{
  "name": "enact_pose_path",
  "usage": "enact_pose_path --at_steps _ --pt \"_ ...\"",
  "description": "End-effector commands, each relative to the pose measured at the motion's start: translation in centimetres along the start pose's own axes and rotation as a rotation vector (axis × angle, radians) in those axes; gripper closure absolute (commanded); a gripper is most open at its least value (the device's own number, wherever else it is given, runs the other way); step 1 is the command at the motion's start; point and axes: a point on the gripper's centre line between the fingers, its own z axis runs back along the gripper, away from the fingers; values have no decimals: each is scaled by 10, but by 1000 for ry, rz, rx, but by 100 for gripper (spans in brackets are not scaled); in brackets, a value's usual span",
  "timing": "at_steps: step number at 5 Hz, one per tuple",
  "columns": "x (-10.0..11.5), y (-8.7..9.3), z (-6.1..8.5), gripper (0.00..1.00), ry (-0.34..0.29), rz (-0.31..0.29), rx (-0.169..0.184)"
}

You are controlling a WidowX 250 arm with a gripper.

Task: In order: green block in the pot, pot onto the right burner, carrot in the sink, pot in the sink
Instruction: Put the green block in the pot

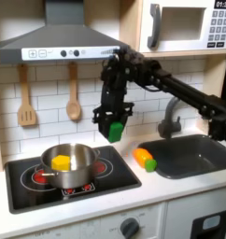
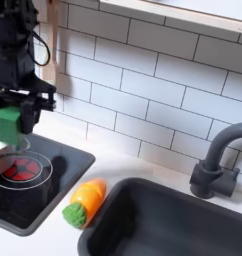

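The claw hung in mid-air with its fingers closed on the green block, which sat between the tips, well clear of the cooktop. In the second exterior view the claw with the block showed above the red ring of a burner, not touching it.

Taking the block as the centre of a clock in the first exterior view, the pot stood at about seven o'clock, resting on the cooktop over the burner nearer the first exterior view's left. A yellow piece lay inside the pot (whether it touched the wall I could not tell). The right burner lay at about six o'clock, its ring partly covered by the pot's rim.

The carrot lay on the white bench at about four o'clock, between the cooktop and the sink, just beside the sink's edge, with its green end pointing toward the camera. In the second exterior view the carrot lay in the same gap, green end at about seven o'clock of its orange body, close against the sink.

The faucet stood at three o'clock from the block, behind the sink. On the tiled wall at nine o'clock hung a wooden spatula and a wooden spoon.
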Motion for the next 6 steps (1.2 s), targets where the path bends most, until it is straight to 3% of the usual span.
enact_pose_path --at_steps 1,3,6 --pt "19 16 -13 100 -2 39 23" --pt "31 33 -23 100 -1 72 46" --pt "37 39 -38 100 4 70 67"
